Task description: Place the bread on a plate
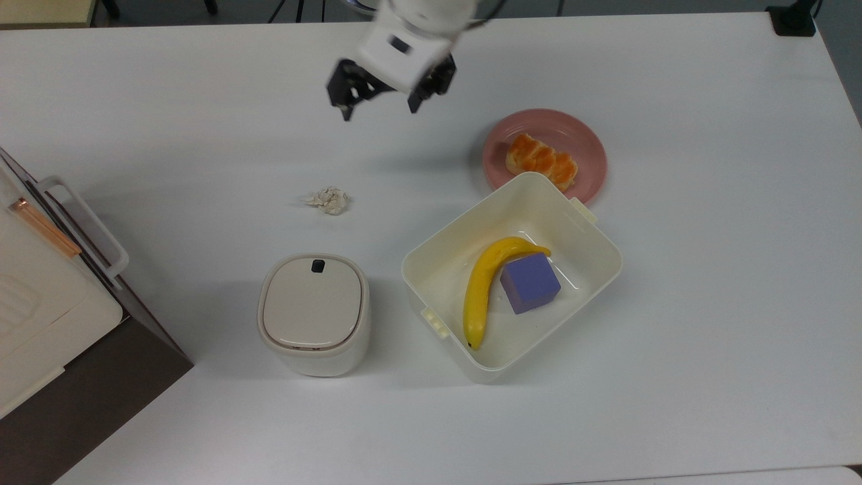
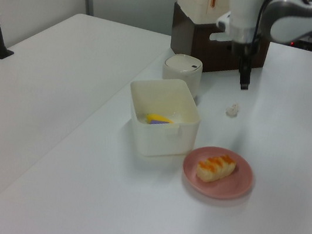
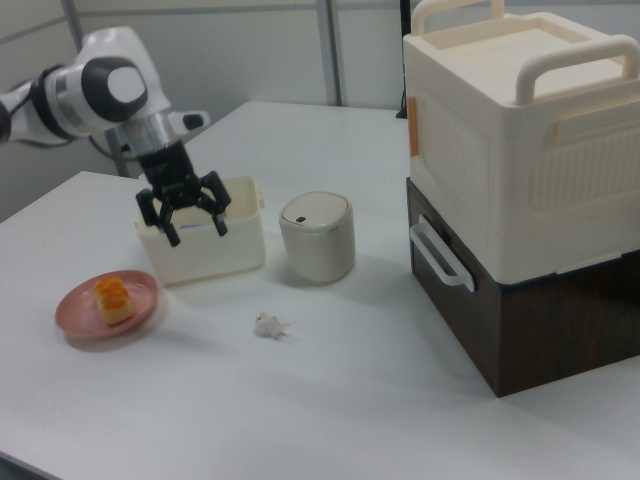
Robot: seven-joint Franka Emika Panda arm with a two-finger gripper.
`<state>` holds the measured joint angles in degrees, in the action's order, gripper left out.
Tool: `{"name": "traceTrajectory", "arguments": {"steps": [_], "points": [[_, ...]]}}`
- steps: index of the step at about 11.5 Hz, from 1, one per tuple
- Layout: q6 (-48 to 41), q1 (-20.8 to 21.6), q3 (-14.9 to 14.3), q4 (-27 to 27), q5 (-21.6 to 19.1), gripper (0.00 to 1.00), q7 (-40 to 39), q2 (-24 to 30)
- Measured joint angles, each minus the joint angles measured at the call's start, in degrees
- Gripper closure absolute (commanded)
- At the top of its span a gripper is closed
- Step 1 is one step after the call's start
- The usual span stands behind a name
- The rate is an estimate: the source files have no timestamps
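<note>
I see the bread (image 1: 543,160) lying on the plate (image 1: 586,132), right of centre in the upper half of the top view. Loaf sits near the plate's middle there, its long axis diagonal. In the left view bread (image 2: 215,167) and plate (image 2: 237,186) are at lower right; in the right view they're at the far left edge, loaf (image 3: 113,298) on plate (image 3: 80,305).

Gripper (image 1: 379,102) is at top centre of the top view, above bare tabletop (image 1: 707,269), fingers spread wide, nothing between them. Bread is well apart from it, off to the lower right of it in the top view. Right view agrees: gripper (image 3: 192,222) splayed and empty, in front of the tub, bread down to the right view's lower left of it. In the left view the gripper (image 2: 244,76) hangs at upper right, bread far below it in frame.

The cream tub (image 1: 592,283) holds a banana (image 1: 479,289) and a purple cube (image 1: 530,283); its upper corner overlaps the plate rim in the top view. Crumpled paper ball (image 1: 328,200) lies on the tabletop below the gripper in the top view. Lidded cream bin (image 1: 314,314) at lower centre-left. Stacked boxes (image 3: 525,170) fill the right view's right side.
</note>
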<state>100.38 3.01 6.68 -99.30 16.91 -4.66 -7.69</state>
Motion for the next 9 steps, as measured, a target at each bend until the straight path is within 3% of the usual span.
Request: {"name": "traceTrajectory", "arguments": {"steps": [3,5,9], "points": [[-5.95,-3.01,-5.71,7.28,-10.27,0.00,-1.91,3.09],[-7.97,-4.03,-7.54,10.18,-12.20,0.00,-1.99,3.80],[-7.99,-4.42,-7.58,10.99,-13.38,0.00,4.41,3.96]]}}
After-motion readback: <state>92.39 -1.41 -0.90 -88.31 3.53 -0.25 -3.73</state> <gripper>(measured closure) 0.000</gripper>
